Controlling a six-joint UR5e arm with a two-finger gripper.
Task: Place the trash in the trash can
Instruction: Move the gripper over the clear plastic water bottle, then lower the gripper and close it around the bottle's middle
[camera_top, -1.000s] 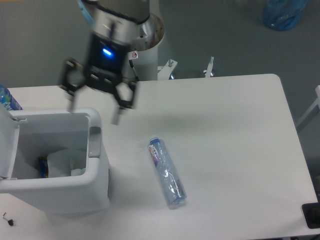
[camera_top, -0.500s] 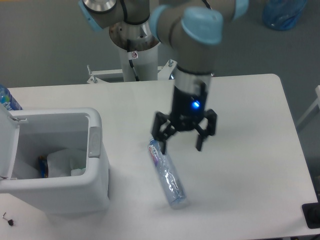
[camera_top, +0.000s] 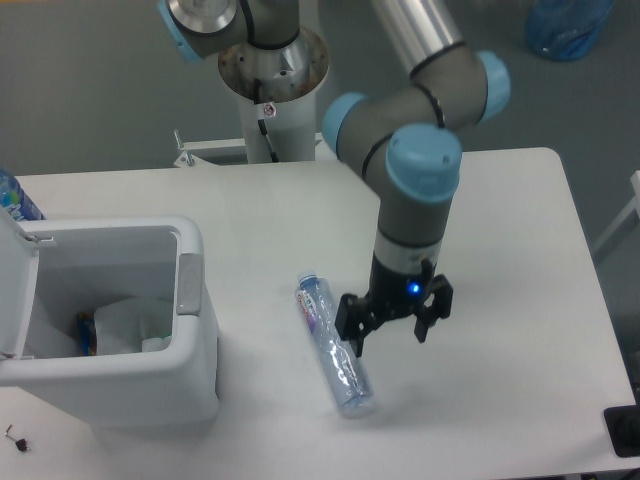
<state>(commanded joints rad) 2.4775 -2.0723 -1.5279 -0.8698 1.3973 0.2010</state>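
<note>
- White rectangular bench (camera_top: 500, 200): carries everything listed below.
- White boxy plastic trash can (camera_top: 110, 390), rounded corners, grey latch tab on its right wall: stands at the bench's front-left corner, lid swung up and open on the left side.
- Grey-and-pale-blue robot arm (camera_top: 425, 160): reaches down from the rear to the middle of the bench.
- Black two-finger gripper (camera_top: 392, 325), blue light lit: jaws spread wide, holding nothing; the left jaw hangs at the bottle's side, the right jaw well clear of it.
- Long clear plastic bottle (camera_top: 333, 345), pale purple-marked label: lies flat on the bench, right of the can, cap end pointing rearward. Not yet binned.
- Crumpled white wrapper (camera_top: 130, 325): inside the can, beside a small blue-and-orange item (camera_top: 86, 334).
- Progress, judged: wrapper done; bottle remains to be grasped, carried and dropped in.
</note>
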